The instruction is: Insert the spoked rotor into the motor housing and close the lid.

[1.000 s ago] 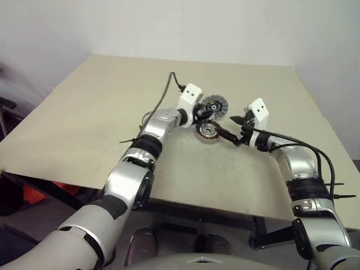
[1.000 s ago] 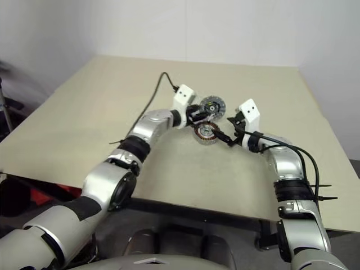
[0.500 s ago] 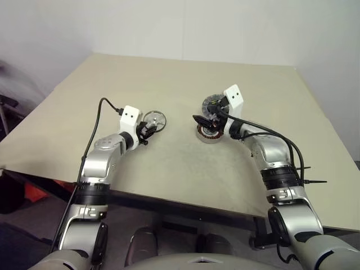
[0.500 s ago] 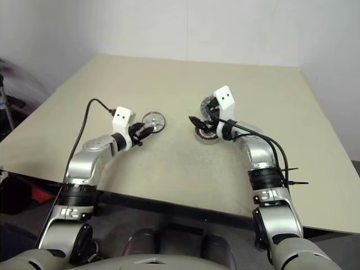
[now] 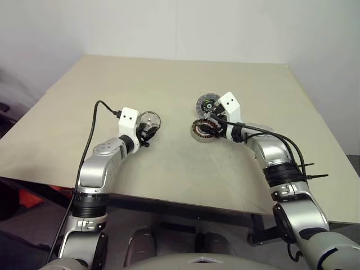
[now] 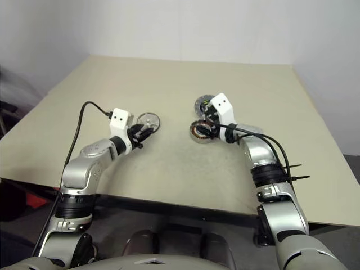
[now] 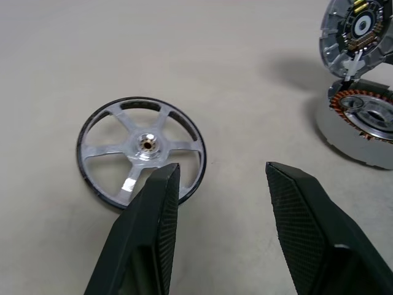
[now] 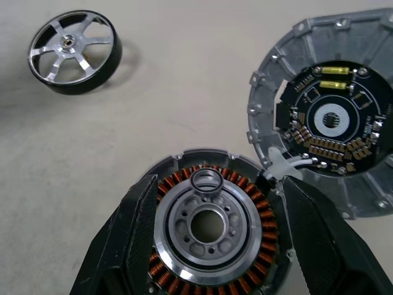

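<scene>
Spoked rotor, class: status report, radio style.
Left gripper open beside spoked rotor, not gripping. Right gripper open around motor housing. Lid open. Small ring loose inside housing.

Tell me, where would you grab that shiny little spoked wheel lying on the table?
Probably by its rim, from above. The rotor lies flat on the table with nothing around it, so its dark outer band is free all round. One finger could drop through a gap between spokes and the other outside, pinching the band. The left end effector is open just beside it.
</scene>
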